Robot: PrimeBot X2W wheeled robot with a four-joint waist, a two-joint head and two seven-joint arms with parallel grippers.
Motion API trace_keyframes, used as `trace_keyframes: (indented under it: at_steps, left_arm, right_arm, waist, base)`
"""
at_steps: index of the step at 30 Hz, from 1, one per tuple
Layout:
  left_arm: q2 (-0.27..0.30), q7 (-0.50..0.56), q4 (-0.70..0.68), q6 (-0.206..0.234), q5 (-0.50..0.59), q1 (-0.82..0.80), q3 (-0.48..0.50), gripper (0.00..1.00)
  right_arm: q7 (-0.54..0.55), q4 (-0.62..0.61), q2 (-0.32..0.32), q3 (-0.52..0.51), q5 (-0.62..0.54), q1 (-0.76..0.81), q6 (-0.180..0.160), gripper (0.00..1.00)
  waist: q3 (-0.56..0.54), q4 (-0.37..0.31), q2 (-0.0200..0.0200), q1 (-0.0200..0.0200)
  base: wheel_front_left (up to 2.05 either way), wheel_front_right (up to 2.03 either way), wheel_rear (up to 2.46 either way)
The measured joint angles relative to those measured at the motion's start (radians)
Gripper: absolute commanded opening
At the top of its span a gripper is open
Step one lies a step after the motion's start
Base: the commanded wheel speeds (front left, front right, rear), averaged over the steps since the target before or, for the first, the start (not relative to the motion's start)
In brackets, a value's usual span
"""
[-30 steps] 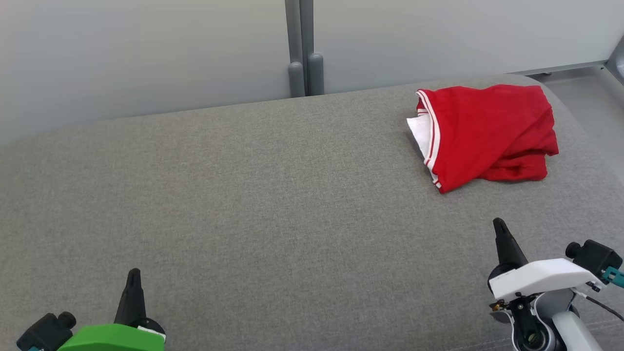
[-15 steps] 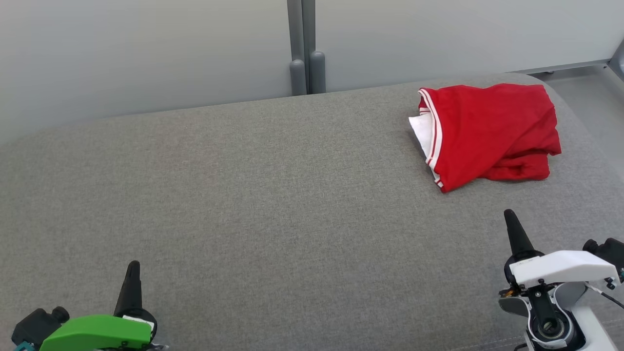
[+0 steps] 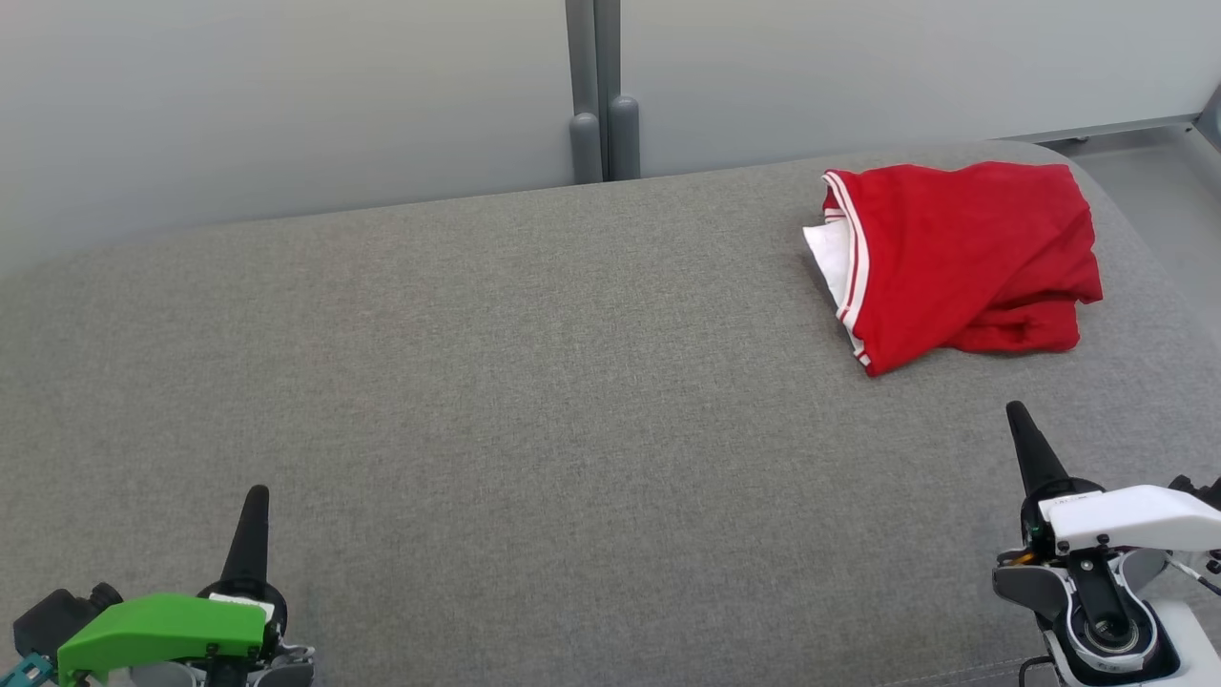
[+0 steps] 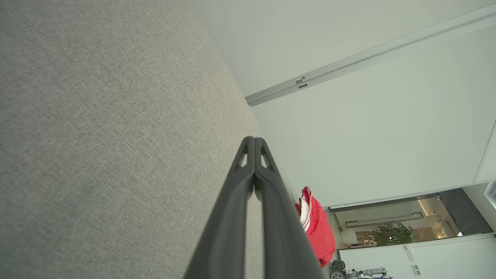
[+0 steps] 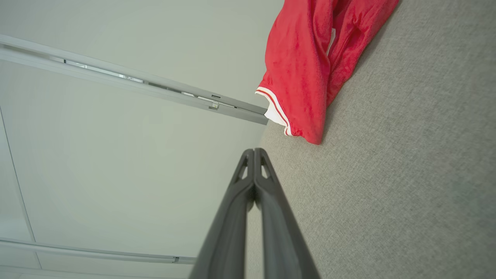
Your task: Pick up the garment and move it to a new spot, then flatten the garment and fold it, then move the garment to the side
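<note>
Right arm [image 3: 1126,520] crept outward, both jaws closed, empty; left wrist view adds plant [image 4: 391,233].

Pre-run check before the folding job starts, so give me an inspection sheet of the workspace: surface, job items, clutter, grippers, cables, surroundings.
Surface: grey fabric cushion, broad and flat, with rounded corners.
Job's things: red garment with white trim, folded into a compact bundle at the cushion's far right.
Clutter: nothing seen.
Grippers: left gripper shut and empty, at the near left; right gripper shut and empty, short of the garment, not touching it.
Cables: what looks like a thin dark lead by the right wrist, apart from the garment.
Surroundings: pale wall panels with a grey post behind; floor at the far right.
</note>
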Motion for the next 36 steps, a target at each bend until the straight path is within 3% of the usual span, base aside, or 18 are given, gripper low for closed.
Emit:
trace_keyframes:
  at_steps: [26,36]
  left_arm:
    - [0.011,0.078,0.038,-0.043,-0.309,-0.073,0.034,0.0]
    - [0.011,0.078,0.042,-0.049,-0.312,-0.075,0.035,0.0]
  right_arm:
    - [0.074,-0.006,0.007,-0.104,0.346,-0.037,0.048,0.0]
    - [0.074,-0.005,0.007,-0.107,0.355,-0.038,0.048,0.0]
  waist:
    - [0.008,0.008,0.0,0.0]
    - [0.008,0.008,0.0,0.0]
  base:
    - [0.0,0.0,0.0]
    - [0.0,0.0,0.0]
